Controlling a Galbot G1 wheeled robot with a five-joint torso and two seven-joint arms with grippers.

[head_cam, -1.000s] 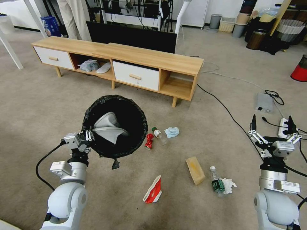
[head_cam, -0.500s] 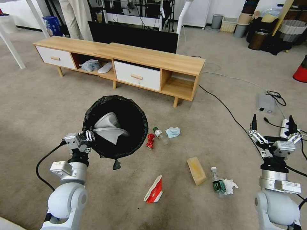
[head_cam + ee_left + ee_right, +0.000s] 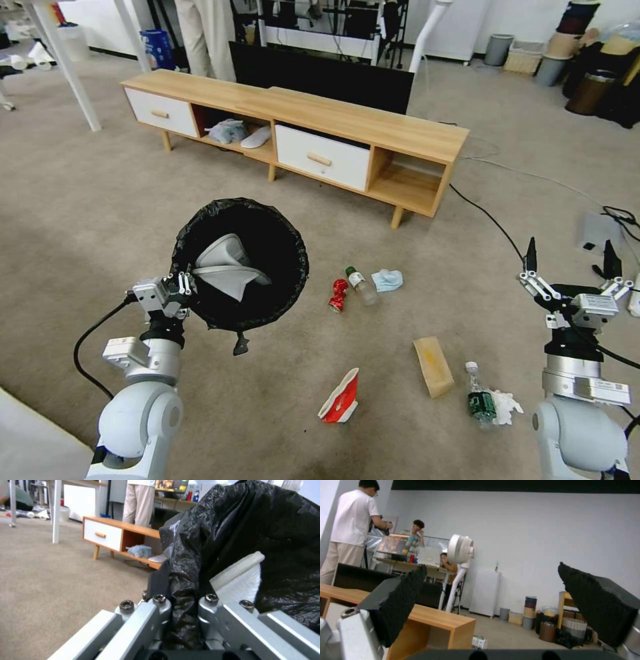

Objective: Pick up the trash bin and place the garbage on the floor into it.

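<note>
Your left gripper pinches the trash bin rim; your right gripper, jaws wide, hangs nearer the garbage, which lies to its left on the floor.

Crinkly glossy plastic trash bin liner (black)

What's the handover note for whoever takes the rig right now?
Left gripper: shut on the trash bin rim, holding it off the floor; white scrap already inside.
Right gripper: open, empty, raised at the right.
Garbage on the carpet: red can, clear bottle, face mask in a cluster; brown paper bag, second bottle against the tissue; snack bag nearest.
Done: bin picked up.
Left: all seven pieces into the bin.
</note>
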